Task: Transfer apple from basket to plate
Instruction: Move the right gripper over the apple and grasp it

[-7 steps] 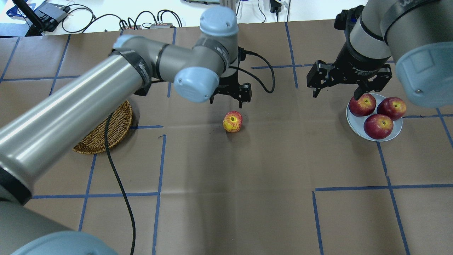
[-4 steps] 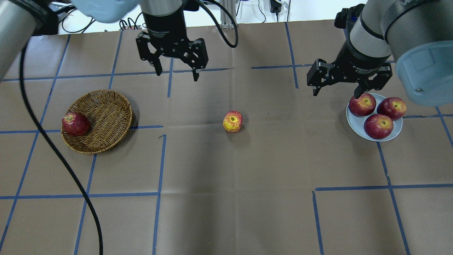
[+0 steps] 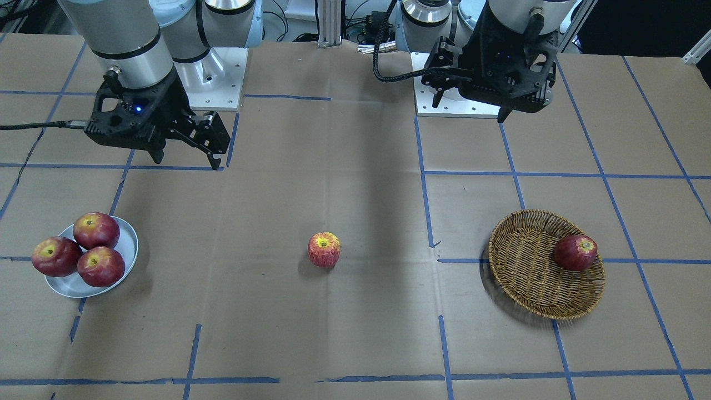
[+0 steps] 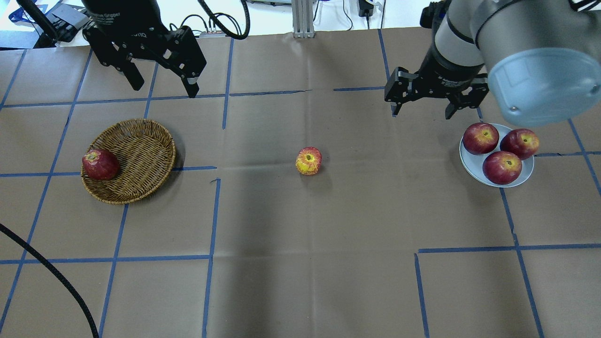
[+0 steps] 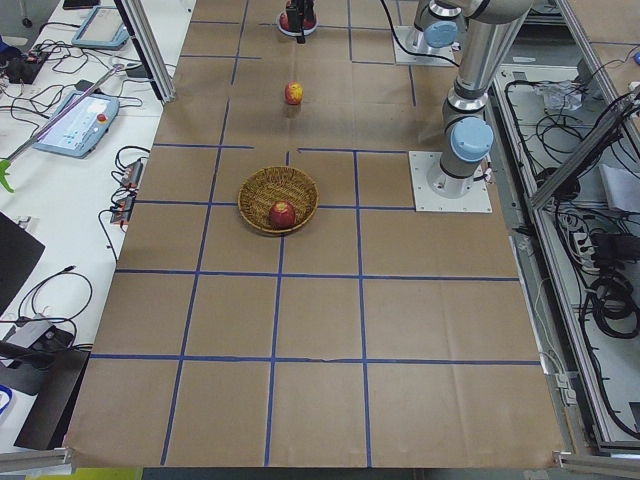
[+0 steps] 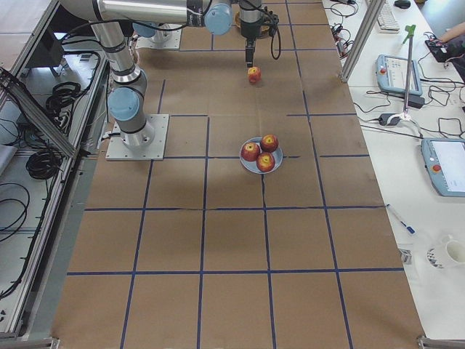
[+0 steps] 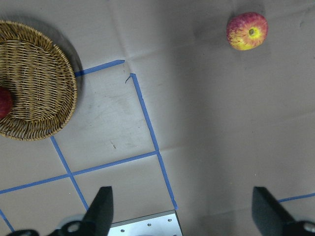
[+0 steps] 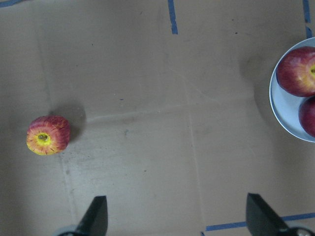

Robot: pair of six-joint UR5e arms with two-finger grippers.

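The apple (image 4: 308, 161), pale streaked red with a yellow stem hollow, sits alone on the brown paper at the table's middle, outside the basket; it also shows in the front view (image 3: 324, 249) and in both wrist views (image 7: 247, 31) (image 8: 48, 135). The wicker basket (image 4: 141, 155) (image 3: 527, 266) lies at the left. The pale plate (image 4: 472, 162) (image 3: 128, 244) lies at the right. My left gripper (image 4: 164, 89) (image 3: 469, 111) hangs open and empty beyond the basket. My right gripper (image 4: 421, 113) (image 3: 186, 161) hangs open and empty, up and left of the plate.
A darker deep-red apple (image 4: 100, 164) (image 3: 575, 252) rests at the basket's left rim. Three glossy dark-red apples (image 4: 502, 166) fill the plate. Blue tape lines cross the paper. A black cable (image 4: 51, 272) runs across the near left corner.
My left arm has swung back from over the apple to the far left, beyond the basket. My right gripper has moved left, away from the plate. The apple has not moved.
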